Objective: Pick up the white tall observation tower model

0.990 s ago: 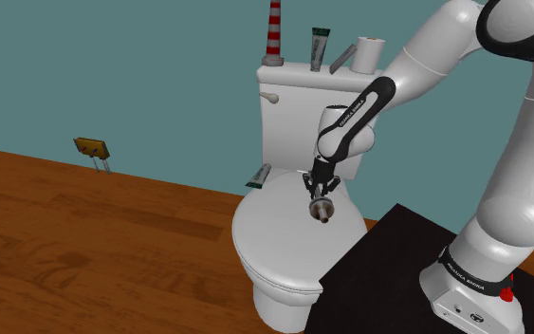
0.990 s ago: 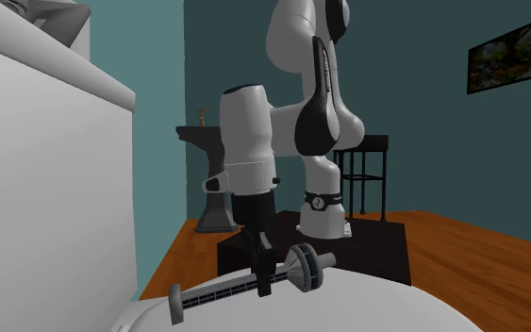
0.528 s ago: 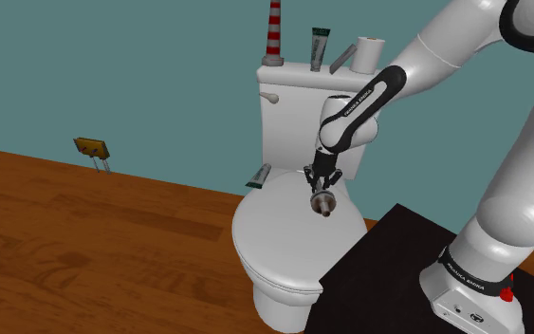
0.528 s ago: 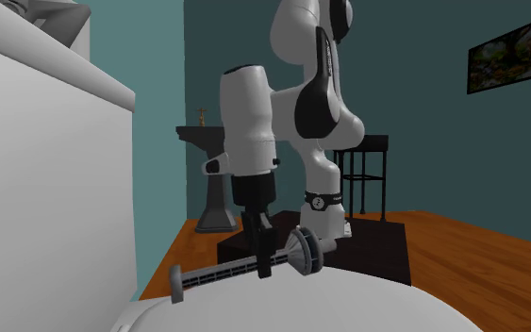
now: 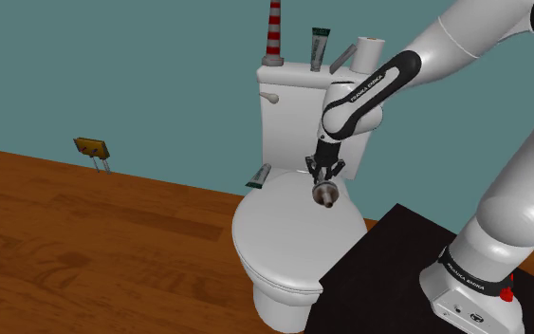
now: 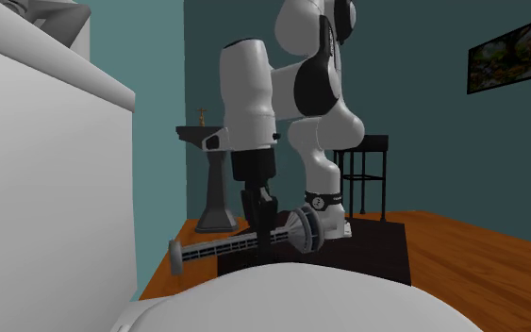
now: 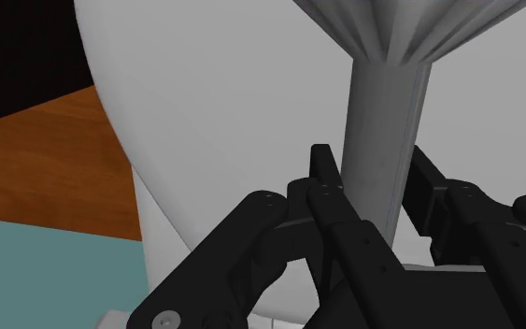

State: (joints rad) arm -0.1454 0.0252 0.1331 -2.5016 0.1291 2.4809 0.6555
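I am gripping the pale tower model (image 6: pixel 218 251) by its shaft, the gripper (image 6: pixel 266 238) closed tight on it, low in the middle of the second exterior view and hanging clear above the toilet lid (image 6: pixel 329 302), so I am judging the pick-up all but done.

We take this for a bathroom in a home. A white toilet (image 5: pixel 274 249) with its lid down stands against a teal wall (image 5: pixel 113 66), its cistern (image 5: pixel 293 123) bearing a flush lever (image 5: pixel 270 96). On the cistern we see a toilet roll (image 5: pixel 367 54) and a tube (image 5: pixel 320 47). The floor (image 5: pixel 84 237) is wooden boards. A framed picture (image 6: pixel 513 52) hangs on the wall, and what looks like a pedestal basin (image 6: pixel 218 193) stands farther off.
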